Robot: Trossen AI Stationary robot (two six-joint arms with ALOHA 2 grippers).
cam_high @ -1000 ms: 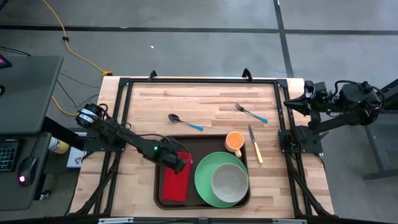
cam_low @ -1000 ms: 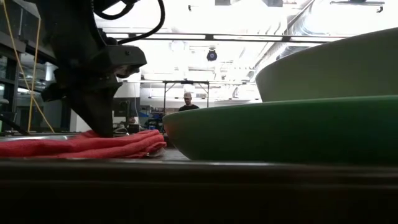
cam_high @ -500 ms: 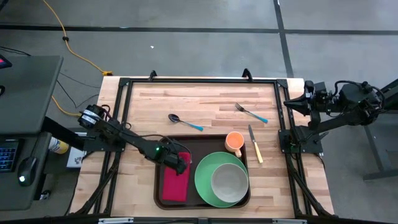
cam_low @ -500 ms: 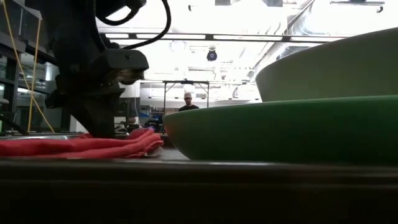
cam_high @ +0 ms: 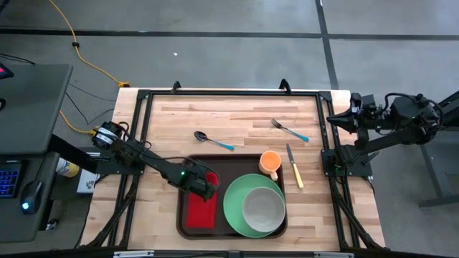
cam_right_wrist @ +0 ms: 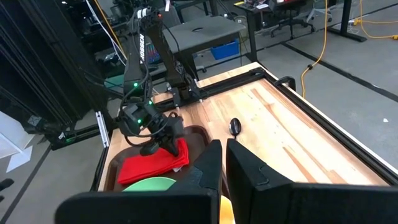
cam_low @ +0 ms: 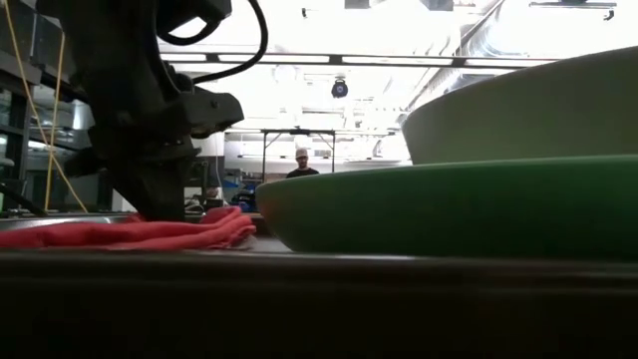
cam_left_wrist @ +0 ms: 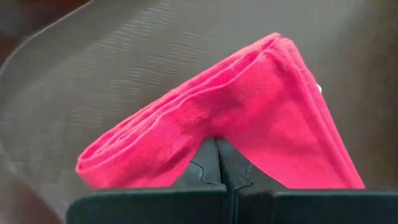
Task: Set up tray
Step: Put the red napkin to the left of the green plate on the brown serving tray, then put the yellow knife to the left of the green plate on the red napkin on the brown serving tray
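Note:
A dark brown tray lies at the table's near middle. In its left half lies a folded red napkin, also in the low view. In its right half a green plate carries a pale bowl. An orange cup stands at the tray's far right corner. My left gripper is shut and points steeply down onto the napkin's far end. My right gripper is shut and hangs high over the table's right edge, with nothing in it. My left gripper holds the napkin pinched between its shut fingertips, near its far end. It comes from above, slanting in from the table's left. The napkin lies flat on the tray floor, folded in several layers.
On the bare wood beyond the tray lie a spoon and a fork, both with blue handles. A knife with a yellow handle lies right of the cup. A black frame rims the table. A person stands far off in the room.
With my left gripper's shut fingers holding it, the napkin has slid a little toward the table's left edge. It has turned to lie squarer with the tray's sides. The gripper has sunk slightly and stayed shut.

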